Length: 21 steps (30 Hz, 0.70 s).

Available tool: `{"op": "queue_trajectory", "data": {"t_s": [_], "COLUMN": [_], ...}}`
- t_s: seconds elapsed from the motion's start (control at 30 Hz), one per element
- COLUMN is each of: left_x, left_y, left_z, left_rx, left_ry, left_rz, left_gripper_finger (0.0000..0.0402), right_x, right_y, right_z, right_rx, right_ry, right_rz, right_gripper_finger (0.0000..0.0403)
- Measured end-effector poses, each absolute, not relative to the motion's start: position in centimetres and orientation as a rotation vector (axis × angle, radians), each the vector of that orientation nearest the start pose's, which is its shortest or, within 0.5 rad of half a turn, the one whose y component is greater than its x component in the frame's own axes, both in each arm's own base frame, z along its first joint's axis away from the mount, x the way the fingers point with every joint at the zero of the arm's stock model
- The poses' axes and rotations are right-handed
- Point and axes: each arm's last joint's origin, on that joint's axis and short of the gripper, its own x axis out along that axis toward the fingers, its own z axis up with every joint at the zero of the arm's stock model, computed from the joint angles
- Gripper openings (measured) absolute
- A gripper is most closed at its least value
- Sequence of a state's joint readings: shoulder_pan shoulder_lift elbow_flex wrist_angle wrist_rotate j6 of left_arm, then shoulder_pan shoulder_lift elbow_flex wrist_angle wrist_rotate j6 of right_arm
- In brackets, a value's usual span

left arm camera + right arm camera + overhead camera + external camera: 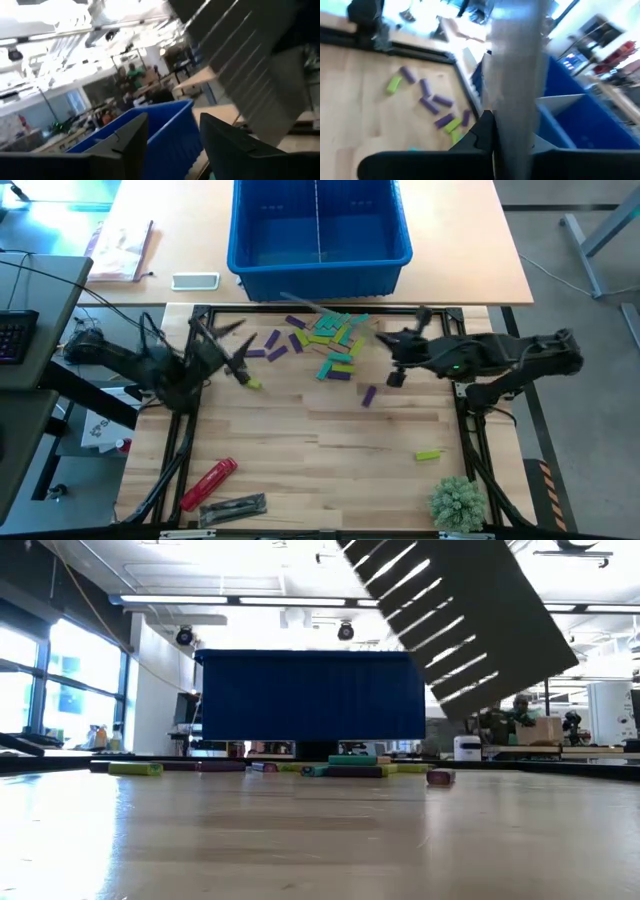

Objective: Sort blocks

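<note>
1. Light wooden plank table (300, 440): work surface framed by dark rails, both arms reaching in from the sides.
2. Deep blue plastic bin (320, 250): stands on a paler table behind the work surface, a thin divider down its middle; in the low view it shows as a dark blue wall (312, 695) behind the blocks.
3. Small rectangular blocks in purple, lime, teal and tan (335, 340): main heap lies at the far middle of the table, just in front of the bin. Several purple pieces (270, 345) lie scattered on the left side of the heap.
4. Stray blocks: one lime bar (252, 383) near the left gripper; one purple bar (368, 395) in front of the heap; one lime bar (428, 454) well apart, toward the near right.
5. Left gripper (232, 358): raised at the left of the heap; its wrist view shows the two dark fingers (127, 137) standing apart with nothing between them.
6. Right gripper (392, 355): at the right of the heap, fingers together; a long, thin grey object is pinched between them.
7. Red cylindrical tool (208, 483): lies near the front left corner, beside a dark grey flat object (233, 507).
8. Green fuzzy plant-like clump (458, 502): front right corner.
9. White phone-like slab (196, 281): on the pale table, left of the bin.
</note>
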State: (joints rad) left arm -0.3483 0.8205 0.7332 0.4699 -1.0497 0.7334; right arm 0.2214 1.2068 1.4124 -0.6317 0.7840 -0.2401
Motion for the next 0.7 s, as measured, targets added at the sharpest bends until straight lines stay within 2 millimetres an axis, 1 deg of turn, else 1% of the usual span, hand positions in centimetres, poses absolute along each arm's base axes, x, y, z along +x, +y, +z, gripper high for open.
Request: {"op": "queue_trajectory", "data": {"t_s": [0.07,0.13,0.23,0.33,0.47,0.53,0.63,0.7], "left_x": [16.3,16.2,16.6,17.3,18.9,19.7,20.7,21.2], "left_y": [-2.0,-0.7,1.3,3.7,7.3,9.2,12.6,14.9], "left_z": [37.9,39.0,40.3,41.2,41.2,41.2,40.7,40.0], "left_rx": [0.416,0.369,0.290,0.251,0.210,0.162,0.104,0.070], "left_ry": [-0.010,0.012,0.068,0.131,0.246,0.266,0.301,0.337], "left_rz": [0.744,0.685,0.591,0.562,0.500,0.460,0.447,0.456], "left_gripper_finger": [0.0173,0.0175,0.0177,0.0177,0.0177,0.0177,0.0177,0.0177], "right_x": [22.3,21.4,20.7,20.2,20.0,19.9,19.6,19.3], "right_y": [3.1,3.0,2.9,2.8,2.7,2.7,2.6,2.5], "right_z": [43.0,43.5,43.9,44.1,44.0,44.0,44.1,44.2], "right_rx": [-0.445,-0.445,-0.436,-0.432,-0.438,-0.442,-0.444,-0.443], "right_ry": [0.414,0.394,0.376,0.368,0.381,0.386,0.389,0.388], "right_rz": [-0.536,-0.545,-0.548,-0.545,-0.546,-0.558,-0.572,-0.571], "right_gripper_finger": [0.0000,0.0000,0.0000,0.0000,0.0000,0.0000,0.0000,0.0000]}}
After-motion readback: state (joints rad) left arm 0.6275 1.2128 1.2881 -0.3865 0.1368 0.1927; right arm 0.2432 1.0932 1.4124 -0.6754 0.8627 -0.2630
